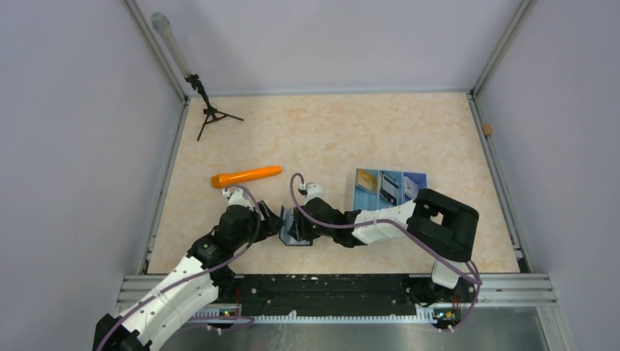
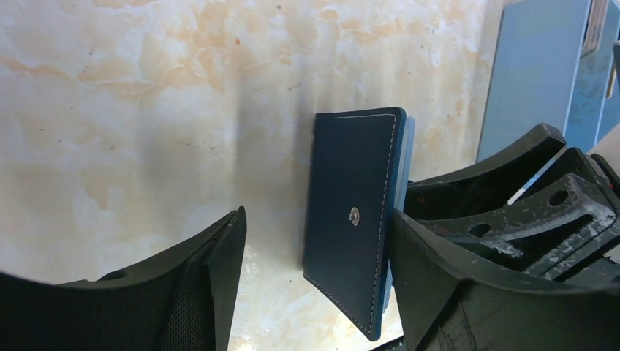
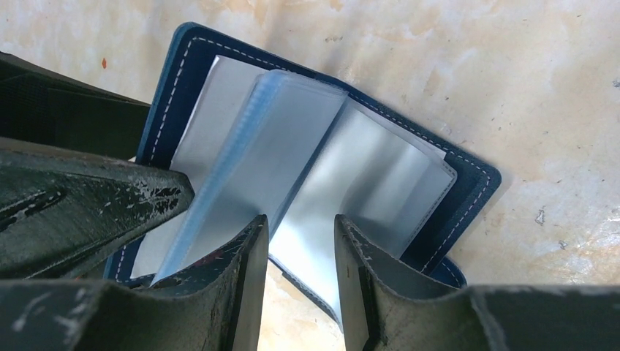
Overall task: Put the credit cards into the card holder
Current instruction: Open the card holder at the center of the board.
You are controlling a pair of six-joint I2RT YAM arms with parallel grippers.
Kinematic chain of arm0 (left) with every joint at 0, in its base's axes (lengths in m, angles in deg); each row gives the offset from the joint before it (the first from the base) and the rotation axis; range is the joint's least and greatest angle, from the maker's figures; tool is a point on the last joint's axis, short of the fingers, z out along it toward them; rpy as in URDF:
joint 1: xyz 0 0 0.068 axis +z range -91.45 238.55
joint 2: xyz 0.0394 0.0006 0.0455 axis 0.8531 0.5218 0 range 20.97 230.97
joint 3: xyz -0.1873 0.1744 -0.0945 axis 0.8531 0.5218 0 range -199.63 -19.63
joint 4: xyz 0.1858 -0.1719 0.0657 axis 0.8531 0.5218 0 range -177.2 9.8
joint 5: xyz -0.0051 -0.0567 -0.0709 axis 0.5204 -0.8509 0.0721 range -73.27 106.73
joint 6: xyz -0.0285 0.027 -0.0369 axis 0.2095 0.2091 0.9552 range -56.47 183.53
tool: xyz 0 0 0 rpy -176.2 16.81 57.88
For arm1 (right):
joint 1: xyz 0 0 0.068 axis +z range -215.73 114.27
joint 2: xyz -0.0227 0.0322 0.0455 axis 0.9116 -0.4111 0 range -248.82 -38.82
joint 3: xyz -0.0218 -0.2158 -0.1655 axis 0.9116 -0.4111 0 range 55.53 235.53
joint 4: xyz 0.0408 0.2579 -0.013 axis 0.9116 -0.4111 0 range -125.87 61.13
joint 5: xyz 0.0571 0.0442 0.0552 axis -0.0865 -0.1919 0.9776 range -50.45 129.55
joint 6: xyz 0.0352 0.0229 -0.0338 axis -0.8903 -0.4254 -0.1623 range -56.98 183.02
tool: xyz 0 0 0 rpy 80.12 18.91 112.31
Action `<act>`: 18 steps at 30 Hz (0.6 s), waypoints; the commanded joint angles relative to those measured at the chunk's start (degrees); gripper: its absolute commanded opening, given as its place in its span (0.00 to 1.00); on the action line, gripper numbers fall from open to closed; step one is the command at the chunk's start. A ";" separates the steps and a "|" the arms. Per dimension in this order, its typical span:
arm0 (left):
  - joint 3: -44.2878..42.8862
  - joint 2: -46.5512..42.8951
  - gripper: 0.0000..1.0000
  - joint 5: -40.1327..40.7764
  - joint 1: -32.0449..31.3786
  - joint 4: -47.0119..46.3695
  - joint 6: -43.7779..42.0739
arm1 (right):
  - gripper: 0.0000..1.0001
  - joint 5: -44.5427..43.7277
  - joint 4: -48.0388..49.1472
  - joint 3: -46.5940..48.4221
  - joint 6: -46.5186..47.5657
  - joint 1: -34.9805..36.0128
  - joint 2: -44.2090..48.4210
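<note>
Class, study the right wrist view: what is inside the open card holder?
Inside the card holder, clear plastic sleeves fan open over pale lining. No card shows in their visible parts. The right claw covers their lower ends.

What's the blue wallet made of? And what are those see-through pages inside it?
The card holder looks like leather or fake leather outside: matte navy, with pale stitching along its edge and a shiny, metal-looking snap stud. The sleeves inside look like thin, glossy plastic, cloudy-clear and bending in waves.

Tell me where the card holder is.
In the top view, the card holder stands open at front centre, between the left gripper and right gripper.
</note>
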 commanded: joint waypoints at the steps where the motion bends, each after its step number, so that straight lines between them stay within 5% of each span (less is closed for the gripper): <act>1: 0.77 0.10 0.73 -2.07 -0.11 -4.89 -1.12 | 0.38 -0.80 -0.60 2.68 -0.12 -0.21 -1.55; 18: 2.31 -2.41 0.65 -1.54 -0.09 -4.99 -0.60 | 0.37 -0.39 -1.05 3.58 0.11 -0.23 -2.43</act>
